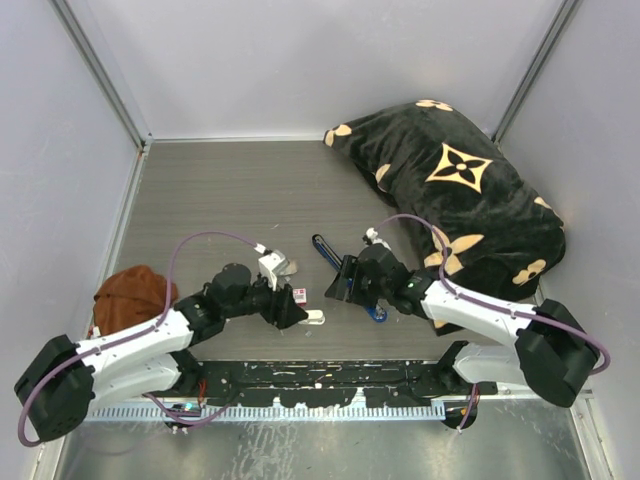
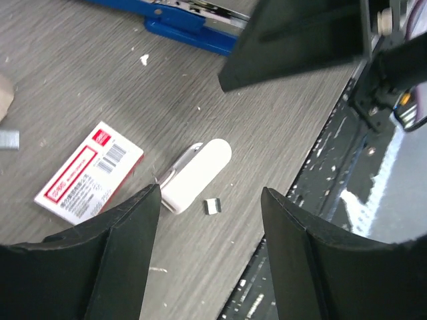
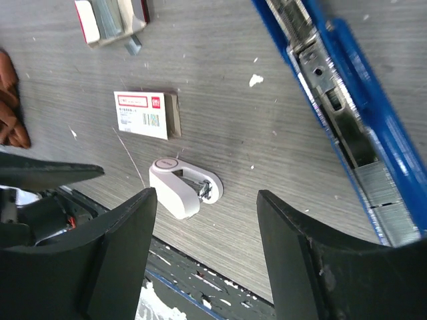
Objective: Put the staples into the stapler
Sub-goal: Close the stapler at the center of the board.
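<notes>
Blue stapler (image 3: 347, 93) lies hinged wide open on the grey table (image 1: 220, 190), with its silver channel (image 3: 313, 73) facing up. I judge this is so a strip can be dropped in from above. The far end of the channel looks ribbed, but I cannot tell whether it is already loaded.

The left gripper (image 2: 210, 193) hangs over the table top with its jaws well apart and nothing between them. Below the gap lie the staples (image 2: 212, 205), a small grey block just beside a white oblong piece (image 2: 197, 175) and apart from it. That looks like the line-up for a pick.

The right gripper (image 3: 207, 193) is also spread wide and empty, next to the stapler, likely placed to steady it.

Count:
- Stapler: one.
- Loose grey blocks in the left wrist view: two, the second (image 2: 8, 139) at the frame's left edge.
- Red-and-white box (image 2: 90, 172): one, lying flat.
- Open tray (image 3: 113, 20) with grey strips: one.
- White piece: one.
- Brown cloth lump (image 1: 130, 295): one, far left.
- Black patterned cushion (image 1: 470, 190): one, far right corner.
</notes>
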Action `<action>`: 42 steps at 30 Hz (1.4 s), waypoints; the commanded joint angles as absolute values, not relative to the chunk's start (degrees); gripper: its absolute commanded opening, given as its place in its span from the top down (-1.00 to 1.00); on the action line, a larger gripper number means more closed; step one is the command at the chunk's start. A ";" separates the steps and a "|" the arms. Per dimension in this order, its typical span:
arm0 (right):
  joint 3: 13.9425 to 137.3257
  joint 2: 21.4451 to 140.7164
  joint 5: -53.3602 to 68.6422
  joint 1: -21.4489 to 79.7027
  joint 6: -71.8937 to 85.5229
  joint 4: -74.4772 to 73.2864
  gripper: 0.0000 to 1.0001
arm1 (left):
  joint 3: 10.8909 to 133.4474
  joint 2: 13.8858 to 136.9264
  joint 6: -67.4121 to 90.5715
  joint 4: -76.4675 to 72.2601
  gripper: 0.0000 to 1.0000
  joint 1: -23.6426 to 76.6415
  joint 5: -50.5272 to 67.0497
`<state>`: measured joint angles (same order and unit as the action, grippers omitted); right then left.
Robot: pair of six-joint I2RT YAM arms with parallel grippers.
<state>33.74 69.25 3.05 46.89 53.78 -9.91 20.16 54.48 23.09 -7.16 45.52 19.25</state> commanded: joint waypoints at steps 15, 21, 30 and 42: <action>31.76 60.20 8.75 38.82 50.23 -10.02 -0.36 | 20.16 67.94 1.50 -21.35 -0.09 56.95 10.65; 31.63 60.48 9.39 38.56 50.08 -9.98 -0.35 | 20.68 71.41 0.82 -21.01 0.06 59.33 7.86; 30.80 60.41 12.05 38.40 50.48 -8.75 -0.36 | 21.79 75.76 -0.17 -20.69 0.44 61.86 4.22; 28.44 65.88 32.01 38.36 49.99 2.03 -0.88 | 22.84 62.77 2.38 -17.55 0.99 61.91 8.83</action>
